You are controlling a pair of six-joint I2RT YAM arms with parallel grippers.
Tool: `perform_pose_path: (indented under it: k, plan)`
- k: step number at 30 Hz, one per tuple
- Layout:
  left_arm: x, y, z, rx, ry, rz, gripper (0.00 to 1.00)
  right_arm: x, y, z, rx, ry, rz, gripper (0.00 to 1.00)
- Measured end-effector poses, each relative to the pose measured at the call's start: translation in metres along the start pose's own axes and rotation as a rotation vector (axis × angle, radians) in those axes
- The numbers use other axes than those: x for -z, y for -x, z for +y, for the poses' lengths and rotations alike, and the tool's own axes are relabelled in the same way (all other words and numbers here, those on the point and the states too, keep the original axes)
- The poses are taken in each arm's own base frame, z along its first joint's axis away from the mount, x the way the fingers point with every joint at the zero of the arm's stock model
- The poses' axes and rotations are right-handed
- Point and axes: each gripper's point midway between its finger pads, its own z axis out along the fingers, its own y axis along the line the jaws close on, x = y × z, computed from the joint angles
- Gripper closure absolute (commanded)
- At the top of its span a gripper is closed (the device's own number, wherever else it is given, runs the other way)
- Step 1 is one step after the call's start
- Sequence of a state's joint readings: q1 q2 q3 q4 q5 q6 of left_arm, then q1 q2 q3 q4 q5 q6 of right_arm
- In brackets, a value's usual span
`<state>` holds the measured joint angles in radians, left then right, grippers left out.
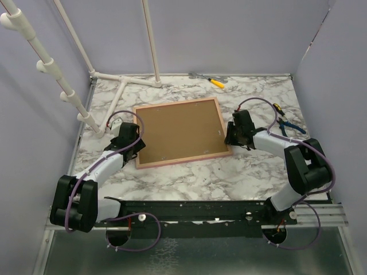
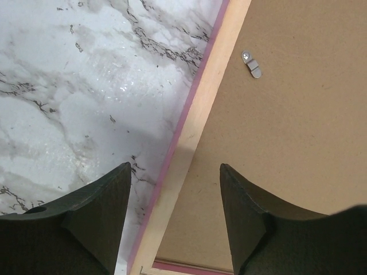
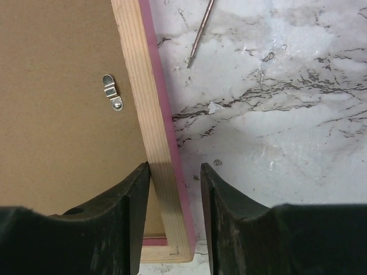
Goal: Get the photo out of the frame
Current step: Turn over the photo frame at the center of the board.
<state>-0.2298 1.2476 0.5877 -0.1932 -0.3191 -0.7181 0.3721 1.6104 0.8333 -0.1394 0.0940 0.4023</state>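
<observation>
The frame (image 1: 179, 132) lies back up on the marble table, its brown fibreboard back showing inside a pale wood and pink border. The photo is hidden under that back. My left gripper (image 1: 133, 143) (image 2: 175, 167) is open and straddles the frame's left rail (image 2: 189, 132), touching nothing. My right gripper (image 1: 229, 136) (image 3: 175, 166) straddles the right rail (image 3: 155, 132) near its front corner. Its inner finger (image 3: 135, 195) rests against the rail's inside, while a narrow gap separates its outer finger (image 3: 221, 200) from the pink edge. A small metal turn clip (image 2: 251, 63) (image 3: 112, 93) sits on the back near each side.
A yellow-handled screwdriver (image 1: 217, 83) lies at the back edge. Blue-handled pliers (image 1: 287, 126) lie right of the right gripper. A white pipe rack (image 1: 123, 80) stands at the back left. A thin metal rod (image 3: 200, 34) lies just beyond the frame's right rail.
</observation>
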Motion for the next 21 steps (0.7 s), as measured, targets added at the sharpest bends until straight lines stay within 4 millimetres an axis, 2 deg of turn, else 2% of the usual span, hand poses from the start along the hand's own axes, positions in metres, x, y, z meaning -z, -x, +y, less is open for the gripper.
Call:
perform_pose_path:
  k: [3,10,16,21]
  plan:
    - [-0.001,-0.004,-0.001,0.002,-0.012,0.009,0.36,0.0,-0.001,0.002,0.004,0.001,0.0,0.74]
    - [0.001,-0.008,-0.009,0.009,-0.058,0.037,0.3,0.002,0.0,0.0,-0.021,-0.026,-0.016,0.9]
    - [0.011,-0.008,-0.02,0.032,-0.117,0.059,0.19,0.019,-0.012,-0.018,-0.059,-0.101,-0.026,0.92]
    - [0.025,-0.012,-0.03,0.086,-0.176,0.1,0.16,0.031,-0.022,-0.028,-0.092,-0.134,-0.023,0.84]
